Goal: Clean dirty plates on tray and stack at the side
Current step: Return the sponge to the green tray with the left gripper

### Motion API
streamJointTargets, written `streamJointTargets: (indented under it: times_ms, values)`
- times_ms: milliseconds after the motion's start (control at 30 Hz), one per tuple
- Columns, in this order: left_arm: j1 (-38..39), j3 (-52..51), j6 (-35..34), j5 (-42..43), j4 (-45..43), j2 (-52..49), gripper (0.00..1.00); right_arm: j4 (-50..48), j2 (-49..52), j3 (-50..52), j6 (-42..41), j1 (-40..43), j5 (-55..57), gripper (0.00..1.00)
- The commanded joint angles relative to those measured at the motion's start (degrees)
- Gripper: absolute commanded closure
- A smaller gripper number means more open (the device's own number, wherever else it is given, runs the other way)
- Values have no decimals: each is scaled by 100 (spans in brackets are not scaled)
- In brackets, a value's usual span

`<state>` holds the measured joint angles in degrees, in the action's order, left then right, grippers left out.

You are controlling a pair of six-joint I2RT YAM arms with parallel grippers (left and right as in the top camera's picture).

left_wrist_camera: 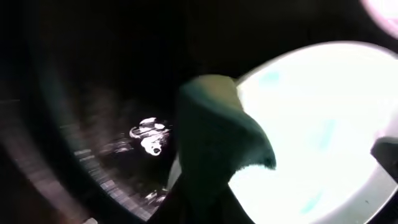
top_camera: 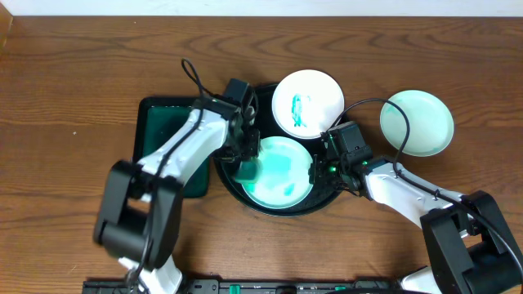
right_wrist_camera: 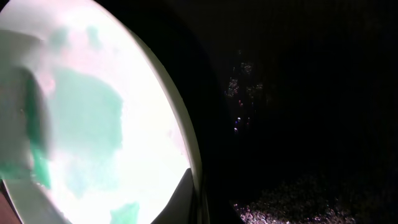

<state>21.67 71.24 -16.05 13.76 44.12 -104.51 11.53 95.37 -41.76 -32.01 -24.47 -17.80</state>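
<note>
The black tray (top_camera: 323, 198) holds two dirty plates. The far plate (top_camera: 307, 101) has a teal smear at its centre. The near plate (top_camera: 278, 173) is smeared teal all over. My left gripper (top_camera: 245, 167) is shut on a green sponge (left_wrist_camera: 211, 124) that presses on this plate's left edge (left_wrist_camera: 323, 124). My right gripper (top_camera: 317, 169) is shut on the same plate's right rim (right_wrist_camera: 196, 202); the plate fills the left of the right wrist view (right_wrist_camera: 93, 124). A third plate (top_camera: 417, 122), faintly teal, lies on the wood tabletop to the right of the tray.
A rectangular dark-green tray (top_camera: 163, 122) lies left of the black tray, partly under my left arm. The black tray's wet floor shows in both wrist views (left_wrist_camera: 93, 93) (right_wrist_camera: 298, 93). Brown wood tabletop (top_camera: 73, 98) surrounds everything.
</note>
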Motion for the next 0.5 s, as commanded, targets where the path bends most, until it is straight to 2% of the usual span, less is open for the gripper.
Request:
streamJointTargets:
  times_ms: [0, 233, 467]
  values:
    - [-125, 98, 22, -568, 162, 614, 93, 175, 278, 170, 131, -76, 249, 99]
    - [-518, 98, -52, -876, 293, 1021, 93, 201, 273, 166, 146, -76, 184, 99]
    - [-1593, 98, -201, -997, 422, 1016, 93, 577, -66, 0, 636, -79, 83, 99]
